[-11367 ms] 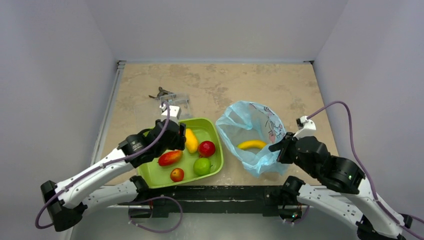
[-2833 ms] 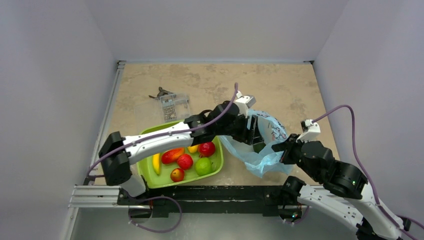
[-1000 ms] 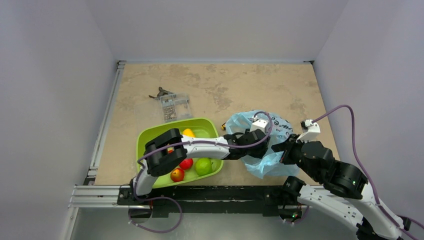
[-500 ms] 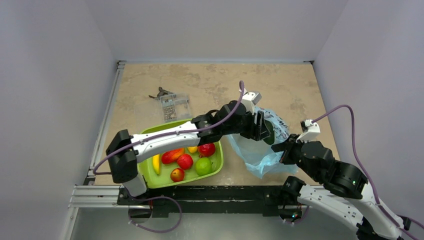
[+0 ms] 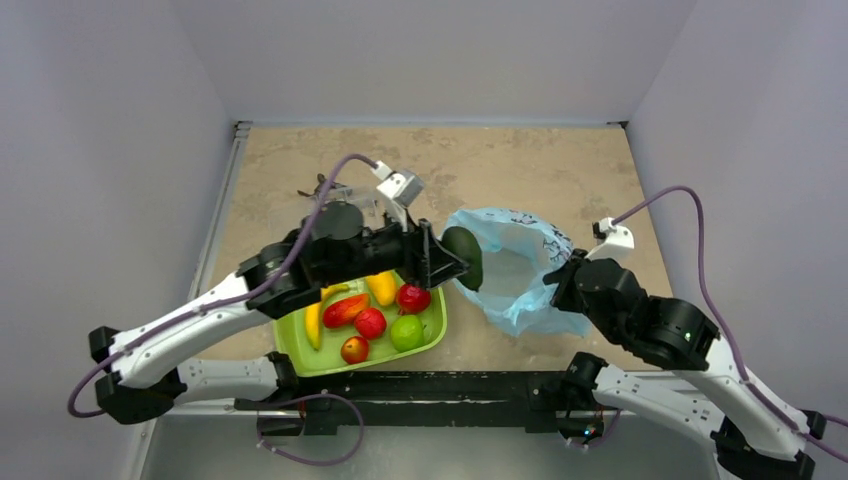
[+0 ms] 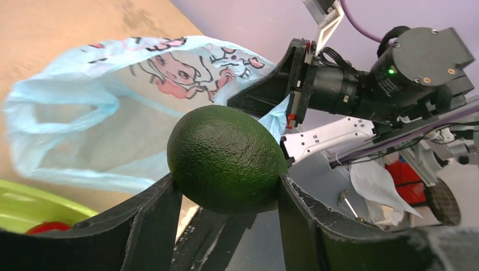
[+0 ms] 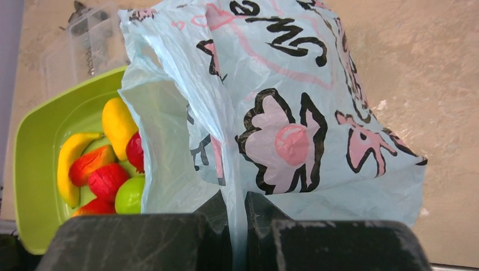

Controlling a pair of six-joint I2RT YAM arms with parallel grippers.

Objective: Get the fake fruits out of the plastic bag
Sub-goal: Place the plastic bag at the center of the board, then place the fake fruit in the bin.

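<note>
left gripper [image 5: 441, 262]: jaws stand partway apart and pinch the avocado [image 6: 226, 158] by two opposite sides. the dark green fruit is wholly outside the plastic bag [image 5: 520, 272], lifted off the table [image 5: 520, 170]. it hangs over the bag's left edge, just right of the tray [image 5: 290, 348].

right gripper [image 7: 236, 210]: fingers pressed together on the bag's near right rim, with a fold of film nipped between them. the bag hangs from the gripper just beside the tray's right side, mouth open to the left. it is light blue, crinkled, and printed with dark and pink marks.

tray: lime green, on the table at the near left. contents noted:
- banana [image 5: 314, 322] along the left side
- mango [image 5: 343, 310] next to the banana
- red round fruit [image 5: 371, 323] at centre
- second red round fruit [image 5: 413, 297] by the right wall
- green apple [image 5: 405, 332] at the near right
- small red-yellow apple [image 5: 353, 349] at the near edge
- orange-yellow oval fruit [image 5: 383, 288] toward the far side

clear packet [image 7: 85, 39]: on the table beyond the tray, contents too small to tell.
</note>
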